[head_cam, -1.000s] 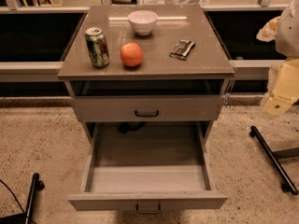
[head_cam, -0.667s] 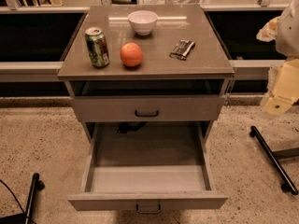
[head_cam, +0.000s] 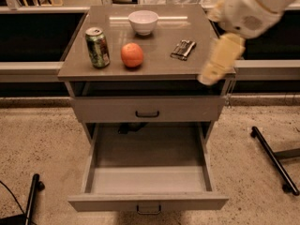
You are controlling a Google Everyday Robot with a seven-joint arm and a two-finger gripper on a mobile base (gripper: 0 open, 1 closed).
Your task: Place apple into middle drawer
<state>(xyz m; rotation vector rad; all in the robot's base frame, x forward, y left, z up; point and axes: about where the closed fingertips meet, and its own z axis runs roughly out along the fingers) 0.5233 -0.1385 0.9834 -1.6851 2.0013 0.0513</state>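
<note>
The apple [head_cam: 132, 55], round and orange-red, sits on the grey cabinet top [head_cam: 159, 64], between a green can and a dark packet. The middle drawer [head_cam: 147, 179] is pulled out below, its long grey tray empty and a small handle at its lower front edge. My gripper [head_cam: 219, 61] is a pale cream shape hanging off the white arm at the upper right. It hovers over the cabinet top's right front corner, well to the right of the apple and apart from it.
A green can [head_cam: 97, 47] stands left of the apple. A white bowl [head_cam: 143, 21] sits behind it and a dark packet [head_cam: 183, 49] lies to its right. The closed drawer front with a black handle [head_cam: 147, 109] is above the open drawer. Black stand legs [head_cam: 274, 158] lie on the floor at right.
The arm has swung in from the right edge toward the cabinet, and the gripper is now over its right front corner. The apple and drawer have not moved.
</note>
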